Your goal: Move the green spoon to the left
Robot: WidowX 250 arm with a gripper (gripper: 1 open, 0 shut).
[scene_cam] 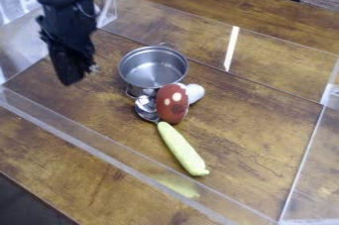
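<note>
The green spoon lies on the wooden table, its yellow-green handle pointing toward the front right. Its silver bowl sits just in front of the pot, partly hidden by the mushroom toy, which rests over the spoon's neck. My gripper hangs at the left, well away from the spoon and to the left of the pot. Its fingers are shut with nothing between them.
A round silver pot stands in the middle, right behind the spoon's bowl. Clear plastic walls ring the work area, with a low front edge and a right wall. Bare wood lies left of the pot.
</note>
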